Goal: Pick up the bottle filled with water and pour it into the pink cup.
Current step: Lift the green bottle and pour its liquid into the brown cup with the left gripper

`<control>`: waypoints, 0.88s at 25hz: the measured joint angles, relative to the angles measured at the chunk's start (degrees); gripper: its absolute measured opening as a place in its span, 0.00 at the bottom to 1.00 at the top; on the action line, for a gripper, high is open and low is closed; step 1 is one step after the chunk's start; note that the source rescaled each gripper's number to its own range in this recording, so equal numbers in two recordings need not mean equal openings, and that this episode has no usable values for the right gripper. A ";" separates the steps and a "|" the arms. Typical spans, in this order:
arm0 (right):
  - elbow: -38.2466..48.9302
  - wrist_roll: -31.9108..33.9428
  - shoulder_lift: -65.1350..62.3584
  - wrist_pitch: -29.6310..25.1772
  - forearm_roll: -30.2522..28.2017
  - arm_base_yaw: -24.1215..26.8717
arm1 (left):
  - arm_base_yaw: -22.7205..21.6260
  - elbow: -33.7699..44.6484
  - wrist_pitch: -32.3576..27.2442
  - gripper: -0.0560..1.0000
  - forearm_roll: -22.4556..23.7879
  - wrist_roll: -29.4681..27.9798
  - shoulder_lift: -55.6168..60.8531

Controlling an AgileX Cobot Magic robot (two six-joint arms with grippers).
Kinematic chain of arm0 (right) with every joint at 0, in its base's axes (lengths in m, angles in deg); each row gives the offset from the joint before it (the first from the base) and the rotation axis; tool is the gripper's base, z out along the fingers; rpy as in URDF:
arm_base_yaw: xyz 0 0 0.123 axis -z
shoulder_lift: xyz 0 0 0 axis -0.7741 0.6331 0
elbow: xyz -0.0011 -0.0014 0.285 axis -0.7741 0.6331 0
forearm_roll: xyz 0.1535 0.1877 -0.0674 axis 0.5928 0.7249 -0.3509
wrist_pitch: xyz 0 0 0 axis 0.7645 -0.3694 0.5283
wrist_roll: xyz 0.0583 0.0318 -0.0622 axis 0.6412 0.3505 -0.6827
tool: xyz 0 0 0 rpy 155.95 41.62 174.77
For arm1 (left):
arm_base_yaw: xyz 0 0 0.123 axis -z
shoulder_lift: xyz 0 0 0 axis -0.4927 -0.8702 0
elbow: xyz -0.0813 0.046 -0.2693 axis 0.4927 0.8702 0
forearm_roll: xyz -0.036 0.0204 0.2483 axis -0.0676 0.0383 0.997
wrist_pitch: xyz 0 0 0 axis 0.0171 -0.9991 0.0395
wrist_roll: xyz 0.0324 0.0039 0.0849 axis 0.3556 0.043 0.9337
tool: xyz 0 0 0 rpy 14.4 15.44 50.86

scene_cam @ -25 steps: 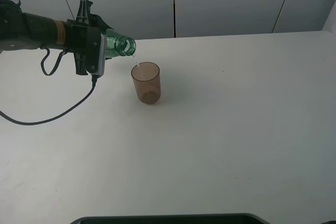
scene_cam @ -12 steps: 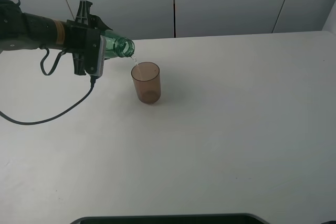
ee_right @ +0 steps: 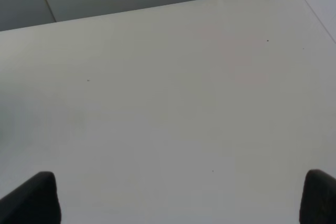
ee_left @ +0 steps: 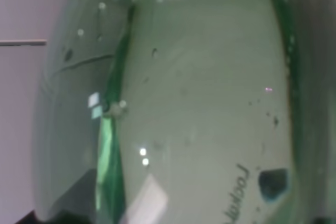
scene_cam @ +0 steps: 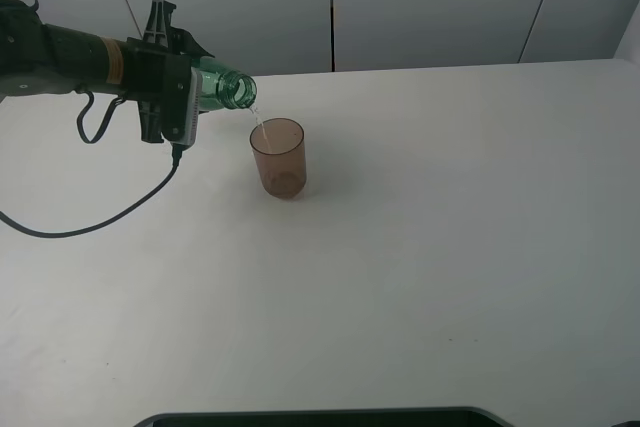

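One table (scene_cam: 450, 247): white and matt, filling most of the exterior high view.
Wall panels (scene_cam: 430, 2): pale grey, standing upright behind the table's far edge, with dark seams between them.
Left arm (scene_cam: 70, 57): black, reaching in roughly level from the left side of the exterior high view, above the table.
Dark strip (scene_cam: 320, 417): a black edge along the near side of the exterior high view; I cannot tell what it belongs to.
Cable (scene_cam: 100, 217): black, hanging from the left arm's wrist, curving down onto the table and running off toward the left edge.
Left gripper (scene_cam: 197, 82): closed on the body of the bottle (scene_cam: 225, 87) and holding it in the air; its fingers are mostly hidden behind the wrist housing.
Right gripper (ee_right: 176, 198): jaws wide apart with nothing between them. Only two dark fingertips show in its wrist view, with bare table below. It is outside the exterior high view.
Bottle: clear green and uncapped, tipped almost level, with its open mouth pointing right and slightly down. The mouth is above and just left of the rim of the pink cup (scene_cam: 278, 157). In the left wrist view its blurred side fills the picture, showing droplets and faint printed letters.
Pink cup: translucent brownish pink, upright on the table left of centre. It sits below the bottle's mouth, not touching it.
Water (scene_cam: 259, 125): a thin stream falling from the bottle's mouth into the cup.
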 joint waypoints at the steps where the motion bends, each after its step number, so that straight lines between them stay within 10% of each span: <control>1: 0.00 0.00 0.00 0.00 0.00 0.00 | 0.00 0.00 -0.11 0.06 0.00 0.09 0.00; 22: 0.00 0.00 0.00 0.00 0.00 0.00 | 0.00 0.00 -1.16 0.06 -0.36 1.30 0.00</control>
